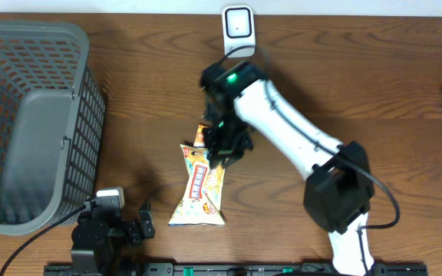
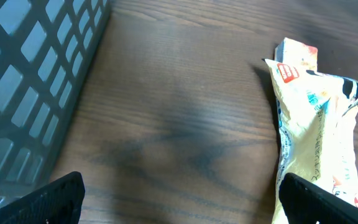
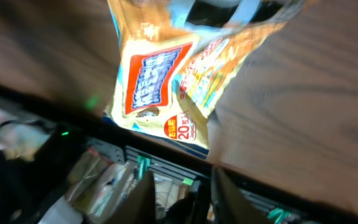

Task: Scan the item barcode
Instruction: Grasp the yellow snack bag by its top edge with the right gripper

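Basket sits far left on the tabletop. My left fingers are spread wide near it, holding nothing. The snack bag lies flat mid-tabletop, below the scanner. My right fingers hang over its upper end, slightly parted, pinching nothing.

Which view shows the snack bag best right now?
Overhead: the snack bag lies nearly whole, its top under the right gripper. Left wrist crops it at the edge; right wrist shows it blurred and cut off.

Glossy plastic snack bag, matt wood table
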